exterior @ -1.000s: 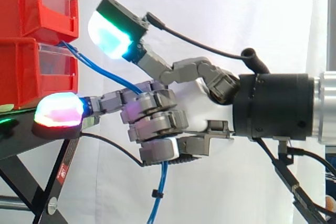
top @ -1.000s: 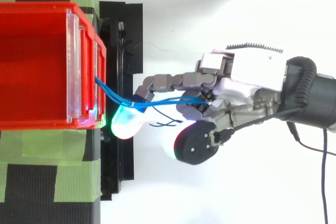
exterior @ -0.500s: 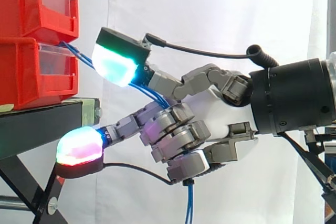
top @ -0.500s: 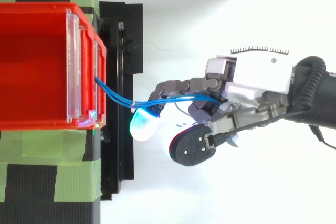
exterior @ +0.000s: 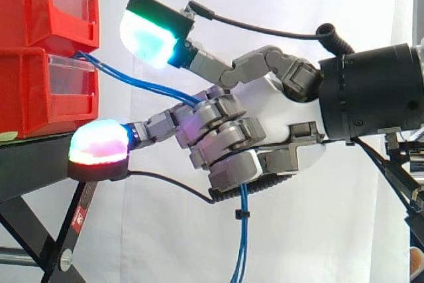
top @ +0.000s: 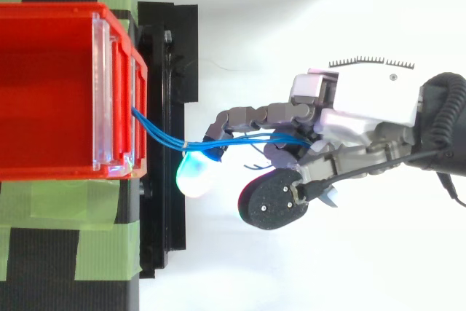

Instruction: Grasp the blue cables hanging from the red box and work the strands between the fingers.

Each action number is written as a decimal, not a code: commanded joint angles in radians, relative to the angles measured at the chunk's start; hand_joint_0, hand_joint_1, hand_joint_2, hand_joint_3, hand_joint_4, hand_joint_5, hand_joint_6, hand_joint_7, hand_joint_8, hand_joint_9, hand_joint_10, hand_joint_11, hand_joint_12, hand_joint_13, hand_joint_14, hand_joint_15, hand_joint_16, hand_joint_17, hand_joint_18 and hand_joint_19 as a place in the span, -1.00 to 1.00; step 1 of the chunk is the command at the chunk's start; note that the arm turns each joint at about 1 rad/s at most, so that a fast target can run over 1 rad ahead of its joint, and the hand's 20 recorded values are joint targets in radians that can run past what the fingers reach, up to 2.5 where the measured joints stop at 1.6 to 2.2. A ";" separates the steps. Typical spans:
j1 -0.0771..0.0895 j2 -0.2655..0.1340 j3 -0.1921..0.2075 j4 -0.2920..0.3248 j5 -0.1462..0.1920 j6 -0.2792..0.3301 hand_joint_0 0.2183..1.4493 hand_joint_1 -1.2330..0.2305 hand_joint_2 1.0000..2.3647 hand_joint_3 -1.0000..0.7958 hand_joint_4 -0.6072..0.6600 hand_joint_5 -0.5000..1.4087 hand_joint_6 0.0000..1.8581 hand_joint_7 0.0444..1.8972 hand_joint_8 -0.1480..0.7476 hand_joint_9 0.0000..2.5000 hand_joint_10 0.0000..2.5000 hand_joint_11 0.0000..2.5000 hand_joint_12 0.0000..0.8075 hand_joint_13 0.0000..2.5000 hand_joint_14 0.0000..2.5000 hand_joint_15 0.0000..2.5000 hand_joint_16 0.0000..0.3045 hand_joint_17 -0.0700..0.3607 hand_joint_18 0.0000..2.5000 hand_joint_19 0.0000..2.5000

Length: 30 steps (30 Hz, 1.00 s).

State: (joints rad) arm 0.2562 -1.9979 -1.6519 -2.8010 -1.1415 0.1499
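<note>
Hand (exterior: 265,107) has risen slightly; fingers (exterior: 228,137) remain curled round the blue cables (exterior: 242,226), which run from the red box (exterior: 33,91) into them, hanging below. Strand-working judged ongoing.

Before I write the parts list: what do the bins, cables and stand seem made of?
Bins: glossy red moulded plastic by the sheen, with clear front panels. Cables: thin blue strands, likely plastic-sheathed wire, since they bend smoothly. Stand: matte black, probably metal, given its bolted struts.

Bins (exterior: 40,91) and stand (exterior: 26,164) block the left; cables (exterior: 139,84) span the gap beside them. Room lies open above the hand (exterior: 265,104).
</note>
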 commanded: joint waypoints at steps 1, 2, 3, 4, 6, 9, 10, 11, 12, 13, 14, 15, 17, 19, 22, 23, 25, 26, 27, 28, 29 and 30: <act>0.000 0.005 0.000 0.002 0.000 0.000 -0.06 -0.05 -1.00 -1.00 0.42 -0.28 -0.98 0.10 0.26 -0.26 1.00 1.00 0.18 0.02 1.00 0.31 -0.64 -0.10 0.32 -0.19; 0.000 0.005 0.000 0.005 0.000 0.000 -0.06 -0.05 -1.00 -1.00 0.42 -0.28 -0.98 0.10 0.26 -0.26 1.00 1.00 0.18 0.02 1.00 0.31 -0.64 -0.10 0.32 -0.19; 0.000 0.007 0.000 0.006 0.000 0.002 -0.06 -0.05 -1.00 -1.00 0.42 -0.28 -0.98 0.10 0.26 -0.26 1.00 1.00 0.18 0.02 1.00 0.31 -0.64 -0.10 0.32 -0.19; 0.000 0.010 0.000 0.014 0.000 0.000 -0.06 -0.05 -1.00 -1.00 0.41 -0.28 -0.98 0.10 0.26 -0.26 1.00 1.00 0.18 0.02 1.00 0.31 -0.64 -0.10 0.32 -0.19; 0.000 0.010 0.007 0.015 0.003 0.002 -0.06 -0.05 -1.00 -1.00 0.42 -0.27 -0.98 0.11 0.26 -0.26 1.00 1.00 0.18 0.02 1.00 0.31 -0.64 -0.10 0.32 -0.19; 0.000 0.010 0.040 0.005 0.005 0.010 -0.05 -0.05 -1.00 -1.00 0.41 -0.27 -0.99 0.11 0.26 -0.26 1.00 1.00 0.18 0.02 1.00 0.31 -0.64 -0.10 0.32 -0.19; 0.000 0.010 0.046 0.000 0.005 0.011 -0.05 -0.05 -1.00 -1.00 0.42 -0.27 -0.98 0.12 0.26 -0.26 1.00 1.00 0.18 0.02 1.00 0.31 -0.64 -0.10 0.32 -0.19; 0.000 0.010 0.055 -0.011 0.006 0.013 -0.04 -0.06 -1.00 -1.00 0.42 -0.27 -0.98 0.12 0.26 -0.26 1.00 1.00 0.18 0.02 1.00 0.31 -0.64 -0.10 0.32 -0.19; 0.000 0.010 0.060 -0.018 0.005 0.014 -0.03 -0.06 -1.00 -1.00 0.40 -0.27 -0.98 0.13 0.26 -0.26 1.00 1.00 0.18 0.02 1.00 0.31 -0.64 -0.10 0.32 -0.19; -0.002 0.010 0.067 -0.031 0.006 0.014 -0.03 -0.07 -1.00 -1.00 0.39 -0.27 -0.98 0.14 0.26 -0.26 1.00 1.00 0.18 0.02 1.00 0.31 -0.64 -0.10 0.32 -0.19; -0.003 0.010 0.070 -0.038 0.005 0.016 -0.02 -0.07 -1.00 -1.00 0.39 -0.27 -0.98 0.14 0.26 -0.26 1.00 1.00 0.18 0.02 1.00 0.31 -0.64 -0.10 0.32 -0.19; -0.003 0.010 0.078 -0.051 0.005 0.016 -0.02 -0.08 -1.00 -1.00 0.38 -0.27 -0.98 0.15 0.26 -0.26 1.00 1.00 0.18 0.02 1.00 0.31 -0.64 -0.10 0.32 -0.19; -0.003 0.010 0.080 -0.058 0.005 0.019 -0.01 -0.10 -1.00 -1.00 0.37 -0.27 -0.98 0.17 0.26 -0.26 1.00 1.00 0.18 0.02 1.00 0.31 -0.64 -0.10 0.32 -0.19; -0.005 0.010 0.080 -0.060 0.003 0.023 0.00 -0.11 -1.00 -1.00 0.35 -0.27 -0.98 0.19 0.26 -0.26 1.00 1.00 0.18 0.02 1.00 0.31 -0.64 -0.10 0.32 -0.19; -0.006 0.010 0.080 -0.060 0.002 0.030 0.01 -0.13 -1.00 -1.00 0.34 -0.28 -0.99 0.20 0.26 -0.26 1.00 1.00 0.18 0.02 1.00 0.31 -0.64 -0.10 0.32 -0.19; -0.008 0.010 0.080 -0.061 0.002 0.031 0.01 -0.13 -1.00 -1.00 0.34 -0.28 -0.99 0.20 0.26 -0.26 1.00 1.00 0.18 0.02 1.00 0.31 -0.64 -0.10 0.32 -0.19; -0.008 0.010 0.080 -0.061 0.002 0.031 0.02 -0.13 -1.00 -1.00 0.34 -0.28 -0.99 0.22 0.26 -0.26 1.00 1.00 0.18 0.02 1.00 0.31 -0.64 -0.10 0.32 -0.19; -0.009 0.010 0.080 -0.061 0.002 0.031 0.02 -0.13 -1.00 -1.00 0.33 -0.28 -0.99 0.22 0.26 -0.26 1.00 1.00 0.18 0.02 1.00 0.31 -0.64 -0.10 0.32 -0.19; -0.009 0.010 0.080 -0.061 0.002 0.031 0.02 -0.14 -1.00 -1.00 0.33 -0.28 -0.99 0.22 0.26 -0.26 1.00 1.00 0.18 0.02 1.00 0.31 -0.64 -0.10 0.32 -0.19; -0.009 0.010 0.080 -0.061 0.002 0.031 0.02 -0.14 -1.00 -0.99 0.33 -0.28 -0.99 0.22 0.26 -0.26 1.00 1.00 0.18 0.02 1.00 0.31 -0.64 -0.10 0.32 -0.19; -0.009 0.010 0.080 -0.061 0.002 0.031 0.03 -0.14 -1.00 -0.99 0.32 -0.28 -0.99 0.23 0.26 -0.26 1.00 1.00 0.18 0.02 1.00 0.31 -0.64 -0.10 0.32 -0.19; -0.009 0.010 0.080 -0.061 0.002 0.031 0.03 -0.14 -1.00 -0.98 0.32 -0.28 -0.99 0.23 0.26 -0.26 1.00 1.00 0.18 0.02 1.00 0.31 -0.64 -0.10 0.32 -0.19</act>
State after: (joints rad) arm 0.2475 -1.9878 -1.5725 -2.8622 -1.1397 0.1807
